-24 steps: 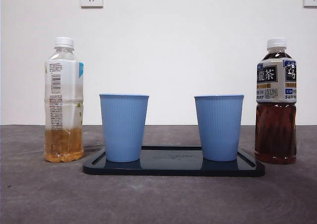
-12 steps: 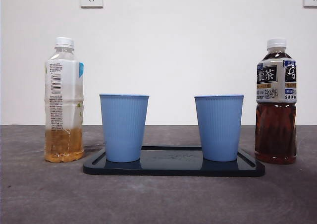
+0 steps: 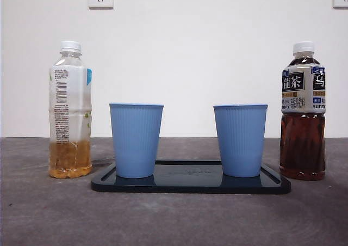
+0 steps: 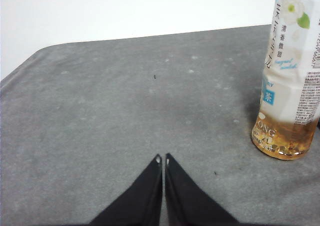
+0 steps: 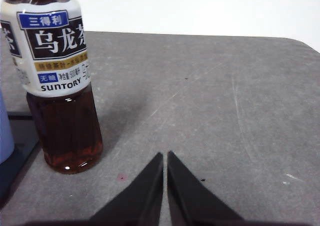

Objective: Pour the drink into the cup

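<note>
While both arms wait, we see our left pincer (image 4: 162, 159) closed on nothing above the surface (image 3: 174, 219), and our right pincer (image 5: 165, 155) likewise. Nearest stands a tray (image 3: 190, 184) bearing two blue cups (image 3: 136, 140) (image 3: 240, 140). Beside its left end stands the pale tea bottle (image 3: 70, 110), beside its right the dark tea bottle (image 3: 303, 112), both capped and upright.

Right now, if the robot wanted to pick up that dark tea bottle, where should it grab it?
Probably around the labelled upper body of the dark tea bottle, coming in level from the outer side, away from the blue cup and tray. It stands upright with its cap on. The right gripper, jaws shut, sits nearest and would need to open first.
</note>
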